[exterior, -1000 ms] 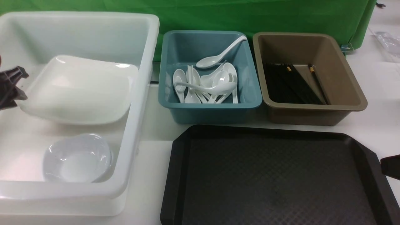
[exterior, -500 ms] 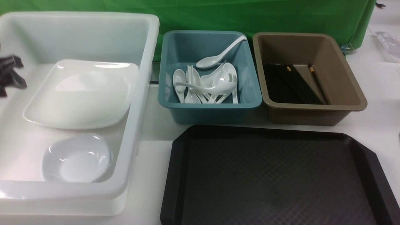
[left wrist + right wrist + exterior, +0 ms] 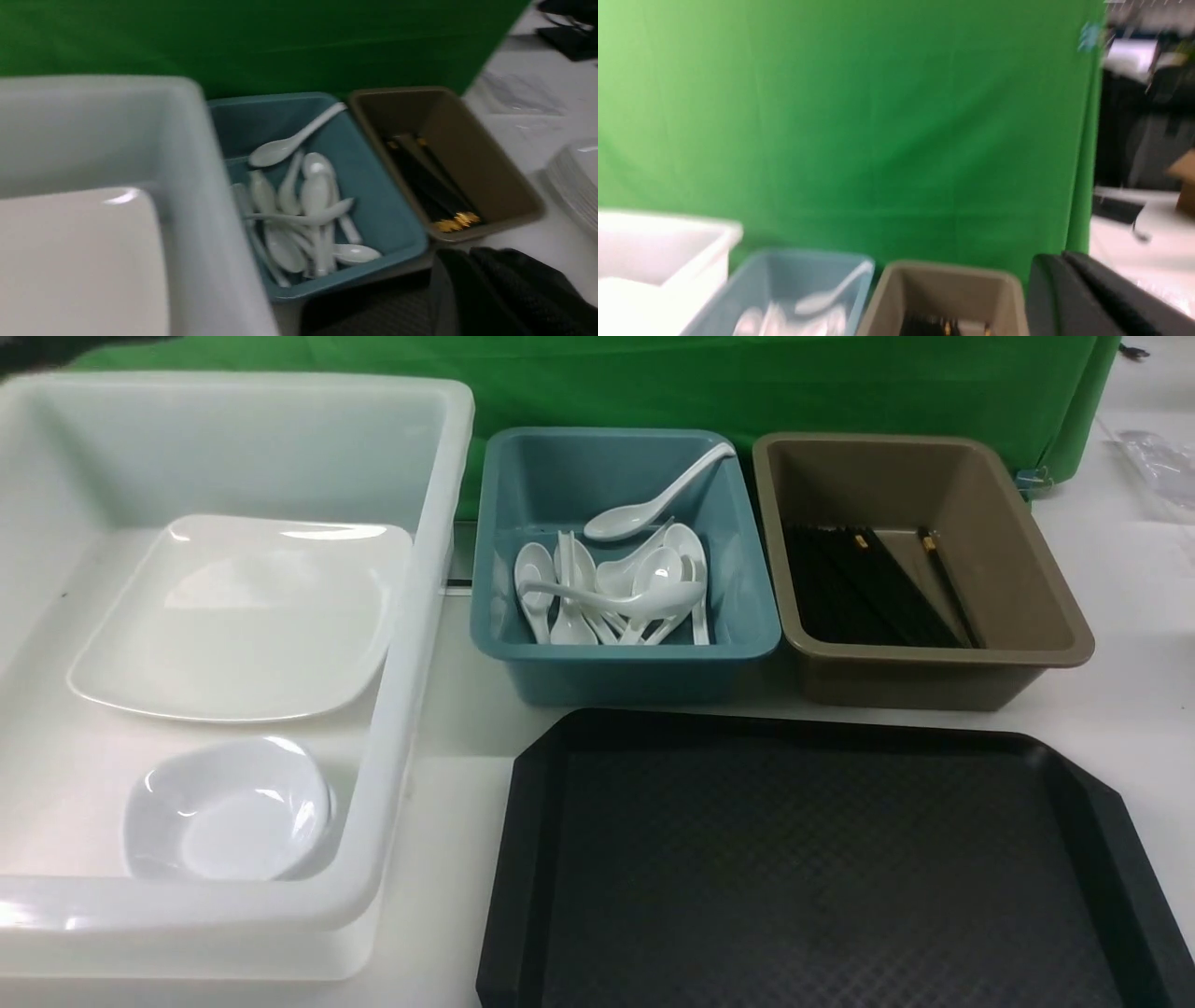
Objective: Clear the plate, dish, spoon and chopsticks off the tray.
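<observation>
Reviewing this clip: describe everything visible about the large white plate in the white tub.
The plate is a large, glossy white, squarish dish with rounded corners and a shallow raised rim, ceramic or melamine by its look. It is empty and lies right side up on the floor of the white tub, toward the back, one corner near the tub's right wall. A small white dish sits in front of it, seemingly just clear of its edge. No fingers touch it.

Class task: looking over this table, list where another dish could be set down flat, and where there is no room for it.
Free: the whole black tray, nothing on it; the table strip between tub and tray. Crowded: the teal bin, heaped with spoons, and the brown bin, its left side full of chopsticks.
</observation>
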